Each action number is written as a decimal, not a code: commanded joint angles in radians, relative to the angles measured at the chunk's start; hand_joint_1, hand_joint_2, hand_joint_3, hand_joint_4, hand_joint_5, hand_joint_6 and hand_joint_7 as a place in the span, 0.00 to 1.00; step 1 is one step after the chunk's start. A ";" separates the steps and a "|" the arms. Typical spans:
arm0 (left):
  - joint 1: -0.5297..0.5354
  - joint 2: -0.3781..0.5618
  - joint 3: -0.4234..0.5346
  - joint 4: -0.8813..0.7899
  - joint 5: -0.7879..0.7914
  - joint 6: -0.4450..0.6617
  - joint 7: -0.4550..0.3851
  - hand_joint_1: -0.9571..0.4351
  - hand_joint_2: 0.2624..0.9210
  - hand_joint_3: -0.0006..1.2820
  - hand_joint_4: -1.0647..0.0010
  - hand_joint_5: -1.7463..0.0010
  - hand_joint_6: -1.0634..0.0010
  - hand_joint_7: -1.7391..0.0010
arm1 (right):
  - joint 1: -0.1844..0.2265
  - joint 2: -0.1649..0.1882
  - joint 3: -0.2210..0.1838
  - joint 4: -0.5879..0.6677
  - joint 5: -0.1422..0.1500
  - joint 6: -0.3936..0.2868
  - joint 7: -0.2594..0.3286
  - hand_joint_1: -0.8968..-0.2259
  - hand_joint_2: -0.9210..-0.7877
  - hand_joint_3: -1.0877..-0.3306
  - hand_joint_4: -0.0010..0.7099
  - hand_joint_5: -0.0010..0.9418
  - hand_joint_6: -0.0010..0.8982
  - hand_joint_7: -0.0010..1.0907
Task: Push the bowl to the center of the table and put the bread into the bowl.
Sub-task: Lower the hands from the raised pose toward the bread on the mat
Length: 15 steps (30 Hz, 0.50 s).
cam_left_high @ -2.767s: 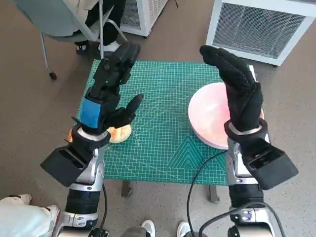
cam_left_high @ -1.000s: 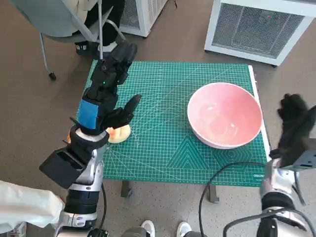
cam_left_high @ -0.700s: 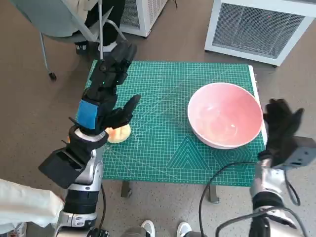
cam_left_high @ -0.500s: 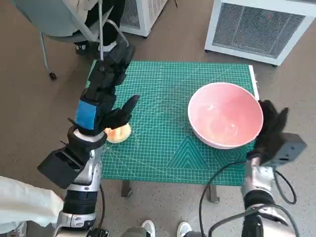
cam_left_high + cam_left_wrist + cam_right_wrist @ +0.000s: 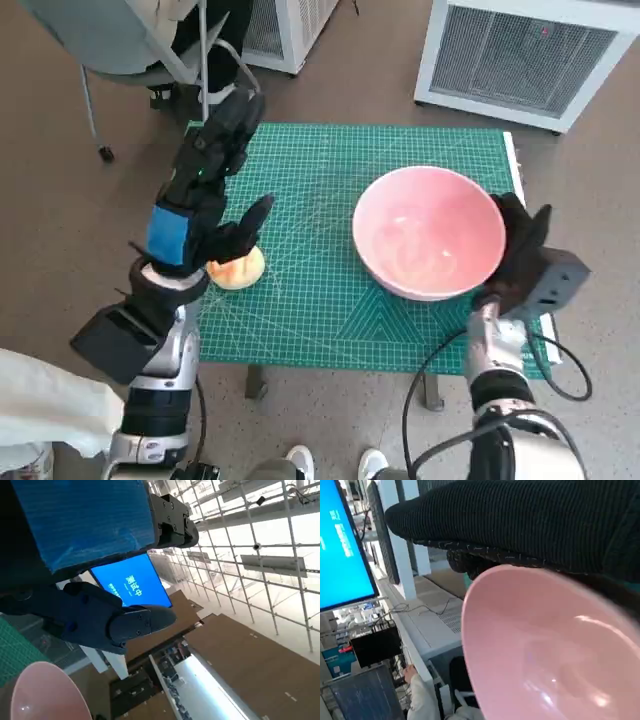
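We noted writing in two places only. In the left wrist view a blue screen [image 5: 132,582] carried a few white characters, reading 测试中 ("testing"). In the right wrist view another part of a blue screen [image 5: 340,545] showed pale marks at its edge, unreadable. The green cutting mat [image 5: 330,170] bore a printed white grid and a line of text near its right front corner, which we could not make out.

The pink bowl [image 5: 428,232] stood on the mat, right of the table's middle. The right hand [image 5: 518,245] in its black glove lay flat against the bowl's outer right wall, fingers extended and together, holding nothing. The right wrist view confirmed this: the glove ran along the bowl's rim [image 5: 520,575], though the contact itself was hidden behind the bowl wall.

The bread [image 5: 237,268] lay near the mat's left edge, well apart from the bowl. The thumb of the left hand [image 5: 205,190] covered part of it from above. The left hand was raised over the mat, fingers spread and holding nothing; it was clear of the bread.

A chair [image 5: 140,40] stood beyond the table's far left corner, cut off by the frame. A person's hand and sleeve [image 5: 417,690] showed at the edge of the right wrist view. A white sleeve [image 5: 50,410] entered the head view at lower left.
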 commanded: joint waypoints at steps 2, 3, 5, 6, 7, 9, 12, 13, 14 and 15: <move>0.019 0.012 0.007 -0.033 0.013 0.012 0.011 0.40 1.00 0.35 0.77 1.00 0.75 0.91 | -0.029 0.035 -0.014 0.019 0.017 0.044 -0.006 0.68 0.00 0.27 0.39 0.02 0.04 0.59; 0.021 0.013 0.008 -0.036 0.016 0.013 0.013 0.40 1.00 0.35 0.77 1.00 0.75 0.91 | -0.037 0.039 -0.015 0.020 0.017 0.051 -0.008 0.68 0.00 0.27 0.40 0.02 0.04 0.59; 0.026 0.013 0.009 -0.042 0.020 0.015 0.018 0.40 1.00 0.35 0.77 1.00 0.75 0.91 | -0.051 0.047 -0.015 0.022 0.013 0.065 -0.015 0.67 0.00 0.26 0.40 0.02 0.05 0.59; 0.028 0.013 0.009 -0.045 0.022 0.016 0.019 0.40 1.00 0.35 0.77 1.00 0.75 0.91 | -0.056 0.049 -0.014 0.023 0.011 0.070 -0.019 0.67 0.00 0.26 0.40 0.02 0.05 0.60; 0.029 0.014 0.010 -0.046 0.022 0.015 0.021 0.40 1.00 0.35 0.77 1.00 0.75 0.92 | -0.062 0.053 -0.012 0.025 0.008 0.078 -0.024 0.67 0.00 0.26 0.40 0.02 0.05 0.60; 0.033 0.015 0.011 -0.049 0.021 0.015 0.022 0.40 1.00 0.35 0.77 1.00 0.74 0.92 | -0.071 0.058 -0.010 0.026 0.004 0.088 -0.029 0.67 0.00 0.26 0.41 0.02 0.05 0.60; 0.038 0.015 0.014 -0.051 0.018 0.013 0.023 0.40 1.00 0.35 0.77 1.00 0.74 0.92 | -0.084 0.066 -0.005 0.028 -0.004 0.103 -0.036 0.66 0.00 0.27 0.40 0.02 0.05 0.63; 0.039 0.015 0.015 -0.052 0.017 0.013 0.024 0.40 1.00 0.35 0.77 1.00 0.74 0.92 | -0.089 0.068 -0.002 0.029 -0.008 0.110 -0.039 0.66 0.00 0.28 0.40 0.02 0.04 0.64; 0.041 0.015 0.015 -0.054 0.017 0.014 0.025 0.40 1.00 0.35 0.77 1.00 0.74 0.92 | -0.092 0.070 0.000 0.029 -0.011 0.114 -0.040 0.66 0.00 0.27 0.40 0.02 0.04 0.64; 0.042 0.015 0.016 -0.056 0.016 0.014 0.025 0.40 1.00 0.35 0.77 1.00 0.74 0.92 | -0.095 0.072 0.002 0.030 -0.014 0.120 -0.041 0.66 0.00 0.27 0.40 0.02 0.04 0.65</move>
